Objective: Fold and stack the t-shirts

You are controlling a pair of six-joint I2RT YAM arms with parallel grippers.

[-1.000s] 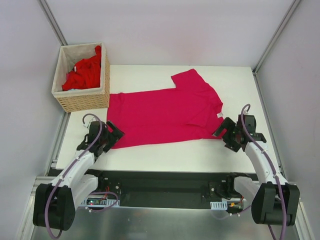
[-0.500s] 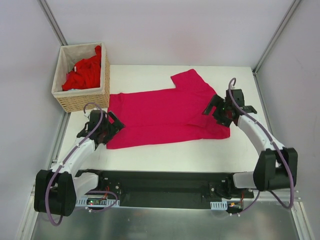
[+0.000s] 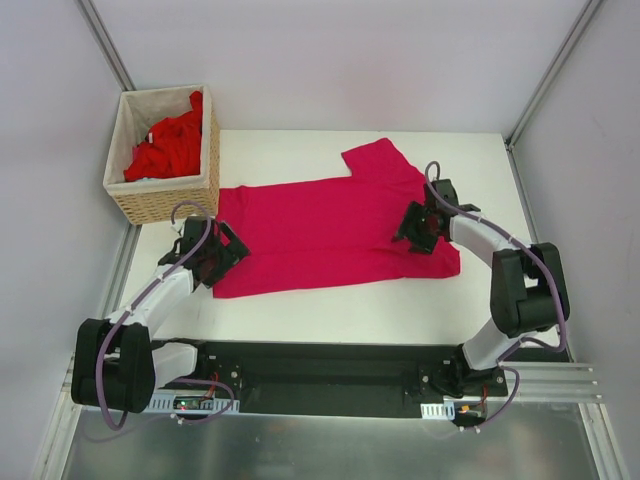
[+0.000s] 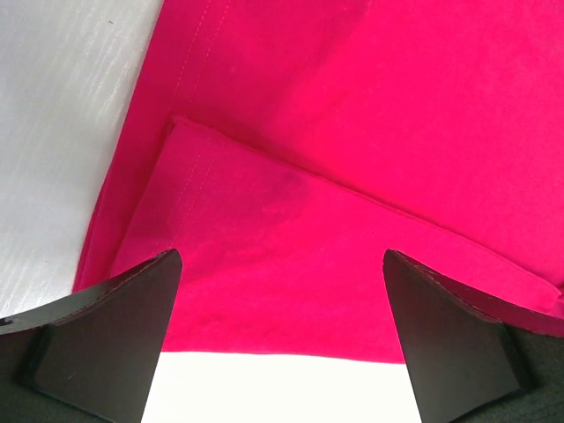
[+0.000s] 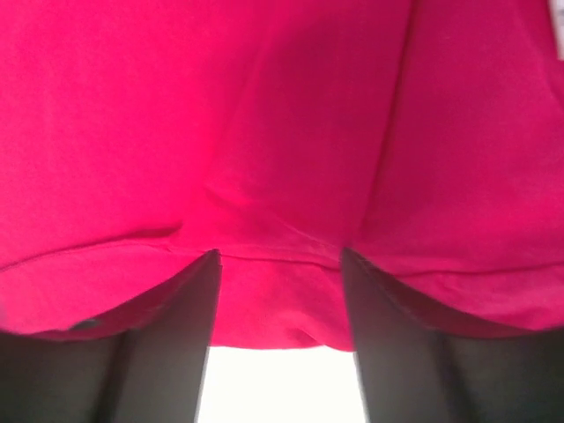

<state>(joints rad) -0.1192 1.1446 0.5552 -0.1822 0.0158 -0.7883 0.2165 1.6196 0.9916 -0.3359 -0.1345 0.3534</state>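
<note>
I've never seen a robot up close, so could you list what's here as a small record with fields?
On table: magenta t-shirt, spread out, near edge folded over
Basket: wicker basket, far left corner, red shirts inside
Left pincer: open, at shirt's hem end
Right pincer: jaws apart, cloth between them, at sleeve end

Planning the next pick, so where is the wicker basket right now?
Top view: the wicker basket sits at the far left corner of the table, holding red t-shirts, beside the spread magenta t-shirt.
</note>
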